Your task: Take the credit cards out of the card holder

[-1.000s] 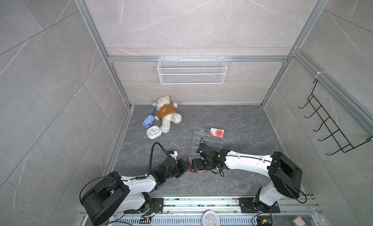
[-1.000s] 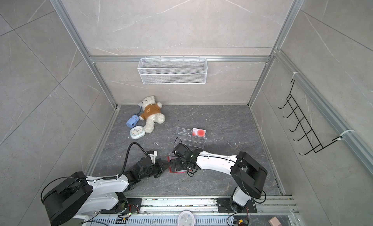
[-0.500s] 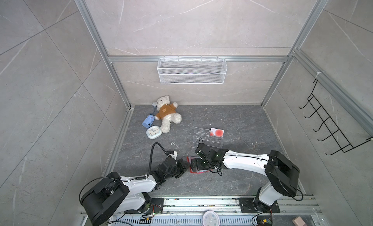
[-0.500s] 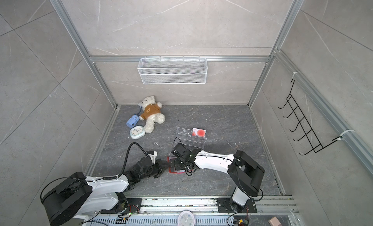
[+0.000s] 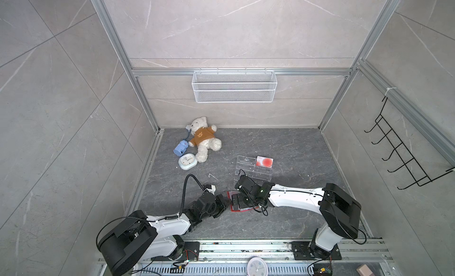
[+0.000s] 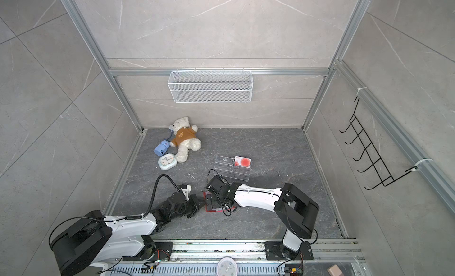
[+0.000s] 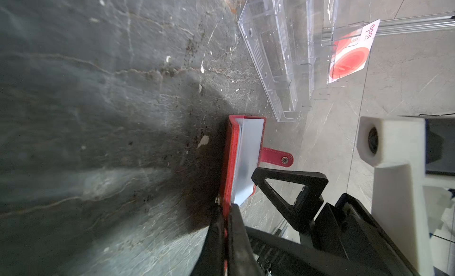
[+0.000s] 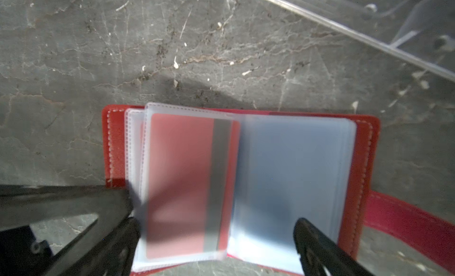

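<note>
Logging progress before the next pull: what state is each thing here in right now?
card holder: open on the floor
snap tab: unfastened
sleeved card: inside its sleeve, not yet out
racked card: standing in the acrylic rack
left gripper: shut on the card holder's cover edge
right gripper: open over the sleeves

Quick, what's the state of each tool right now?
Left tool: closed, pinching the card holder by its cover edge.
Right tool: open, holding nothing.

Walls (image 5: 234, 28): pale grey marble tile | bench (image 5: 283, 144): dark veined stone | back: white wire basket (image 5: 234, 90) | right: black hook rack (image 5: 398, 151)
</note>
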